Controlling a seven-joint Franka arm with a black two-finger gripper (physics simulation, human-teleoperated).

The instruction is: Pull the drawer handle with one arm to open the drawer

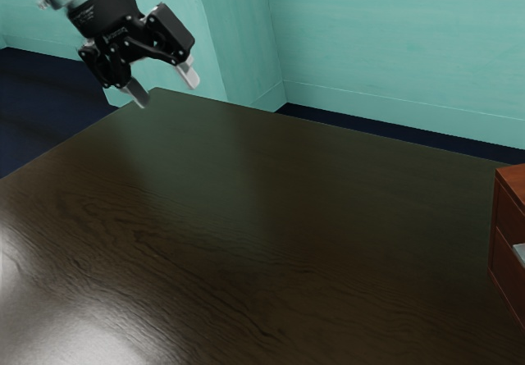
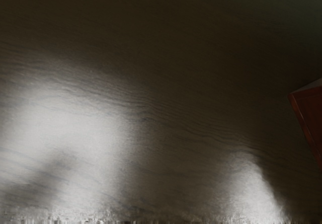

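Note:
A reddish-brown drawer cabinet (image 1: 509,242) stands at the exterior view's right edge, on the dark wooden table (image 1: 246,234). A pale handle (image 1: 519,253) peeks out at its front, mostly cut off by the frame. My black gripper (image 1: 164,86) hangs high at the upper left, above the table's far corner and a long way from the cabinet. Its two grey-tipped fingers (image 1: 189,75) stand apart with nothing between them. In the wrist view a corner of the cabinet (image 2: 309,116) shows far off over the table (image 2: 151,108).
Teal walls (image 1: 394,37) with a matching baseboard rise behind the table. A dark blue floor (image 1: 41,94) lies beyond the table's far edge. The broad tabletop stretches between my hand and the cabinet.

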